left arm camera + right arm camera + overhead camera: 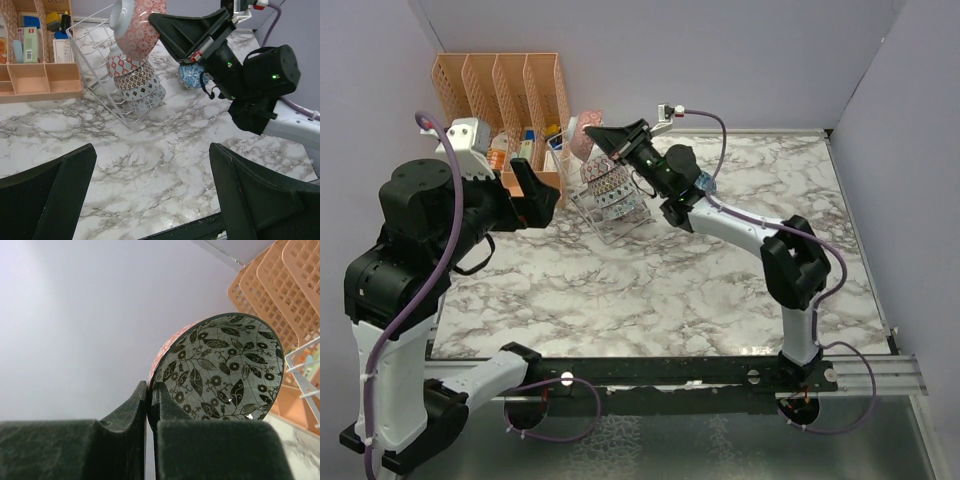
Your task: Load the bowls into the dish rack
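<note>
Pink-red bowl [225, 370]: rim pinched in my right gripper [150, 395], tilted edgewise to slot into dish rack [620, 228]; left gripper [150, 200] spread, empty.

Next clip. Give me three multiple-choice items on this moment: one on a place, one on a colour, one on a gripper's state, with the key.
1. Where is the blue bowl?
A on the floor
B on the table, outside the dish rack
C stacked on a plate

2. What colour is the outside of the held bowl in the right gripper?
A green
B yellow
C pink-red

3. The left gripper is:
A open and empty
B shut on a spoon
C shut on a cloth

Key:
1 B, it stands on the marble, apart from the wires.
2 C, the left wrist view shows its pink-red lattice.
3 A, its fingers stand wide apart with nothing between them.
</note>
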### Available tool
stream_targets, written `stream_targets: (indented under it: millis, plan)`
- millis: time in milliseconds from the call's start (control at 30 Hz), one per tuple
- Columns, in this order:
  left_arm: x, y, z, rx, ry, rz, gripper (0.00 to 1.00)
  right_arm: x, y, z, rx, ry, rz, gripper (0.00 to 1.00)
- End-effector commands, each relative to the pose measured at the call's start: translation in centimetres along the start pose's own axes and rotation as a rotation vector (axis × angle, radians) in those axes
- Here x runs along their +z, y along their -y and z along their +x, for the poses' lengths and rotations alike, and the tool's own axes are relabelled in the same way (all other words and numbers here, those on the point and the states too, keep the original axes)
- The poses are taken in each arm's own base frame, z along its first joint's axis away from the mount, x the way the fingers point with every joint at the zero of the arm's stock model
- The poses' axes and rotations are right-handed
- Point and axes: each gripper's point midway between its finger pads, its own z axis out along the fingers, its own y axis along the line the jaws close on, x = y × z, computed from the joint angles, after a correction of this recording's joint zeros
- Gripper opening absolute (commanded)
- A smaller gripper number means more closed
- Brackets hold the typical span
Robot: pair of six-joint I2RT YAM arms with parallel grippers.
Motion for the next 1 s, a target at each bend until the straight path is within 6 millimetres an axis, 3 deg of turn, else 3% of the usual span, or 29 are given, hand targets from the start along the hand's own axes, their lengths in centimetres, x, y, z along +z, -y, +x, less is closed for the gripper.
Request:
stream_targets:
  millis: [0,267,500,967]
  plan:
    - [-1.5,0.2,-0.2,0.013,0.020,0.022,0.99,2.1,-3.2,-4.8,0.089,0.280,-0.158,0.01]
    - [-1.8,-0.6,0.4,0.028,0.013,-0.007,0.99,3.6,2.4,-2.7,0.191,0.329,-0.090,0.01]
    - [-1.6,-0.7,0.9,0.031,0.004,-0.010,0.99,4.1,5.1,-1.3,0.243,0.321,-0.070,0.01]
    - [-1.5,-1.1,1.5,0.035,-0.004,-0.025,0.99,2.5,10.7,2.2,0.343,0.255,0.064,0.01]
